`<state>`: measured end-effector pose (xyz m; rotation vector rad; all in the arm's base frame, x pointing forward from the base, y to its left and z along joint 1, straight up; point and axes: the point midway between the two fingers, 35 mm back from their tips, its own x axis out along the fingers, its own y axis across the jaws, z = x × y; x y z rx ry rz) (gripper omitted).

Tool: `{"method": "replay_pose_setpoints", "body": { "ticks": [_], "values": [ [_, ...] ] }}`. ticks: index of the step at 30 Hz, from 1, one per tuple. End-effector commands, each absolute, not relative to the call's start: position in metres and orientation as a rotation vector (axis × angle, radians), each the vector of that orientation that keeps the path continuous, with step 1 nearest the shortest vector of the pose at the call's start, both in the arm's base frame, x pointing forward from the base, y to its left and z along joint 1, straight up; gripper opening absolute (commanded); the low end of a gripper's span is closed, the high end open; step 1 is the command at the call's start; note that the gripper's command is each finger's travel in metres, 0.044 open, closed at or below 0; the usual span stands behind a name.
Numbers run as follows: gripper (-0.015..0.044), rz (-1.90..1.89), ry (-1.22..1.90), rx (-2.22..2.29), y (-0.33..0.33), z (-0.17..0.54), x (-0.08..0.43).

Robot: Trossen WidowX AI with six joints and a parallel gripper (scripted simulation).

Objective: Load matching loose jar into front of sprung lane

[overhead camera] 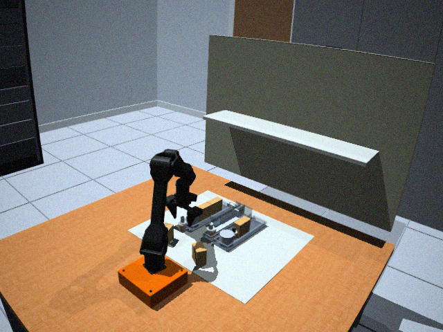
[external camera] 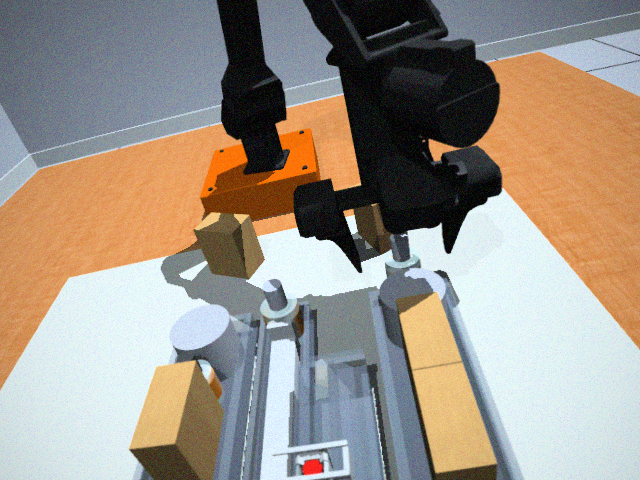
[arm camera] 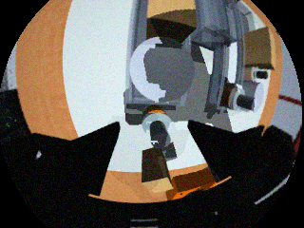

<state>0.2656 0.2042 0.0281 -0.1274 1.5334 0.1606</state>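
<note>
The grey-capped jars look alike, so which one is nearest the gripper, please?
The jar on the side of the two touching tan blocks; the wrist view shows the other jars off to its right.

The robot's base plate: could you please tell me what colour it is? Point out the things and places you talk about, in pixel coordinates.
Orange, with small dark dots near its corners; the base plate [overhead camera: 133, 274] [external camera: 297, 149] shows best in the top view.

We are seeing an orange wood-grained table [overhead camera: 89, 228] [external camera: 568, 129] [arm camera: 38, 62] carrying the arm's orange base [overhead camera: 124, 280] [external camera: 209, 193] and, near that base, a white mat [overhead camera: 279, 250] [external camera: 62, 351] [arm camera: 95, 62] lying flat directly on the tabletop.
</note>
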Motion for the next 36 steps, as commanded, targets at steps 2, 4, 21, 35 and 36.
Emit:
{"method": "replay_pose_setpoints", "body": {
  "ticks": [2,4,21,35,36],
  "values": [
    [0.0440,0.155,1.534,-0.131,0.203,0.020,0.265],
    [0.0440,0.155,1.534,-0.131,0.203,0.017,0.265],
    [0.0144,0.155,1.534,-0.131,0.203,0.016,0.265],
    [0.0000,0.176,1.516,-0.139,0.212,0.058,0.260],
    [0.0000,0.174,1.518,-0.138,0.212,0.065,0.259]
  ]
}}
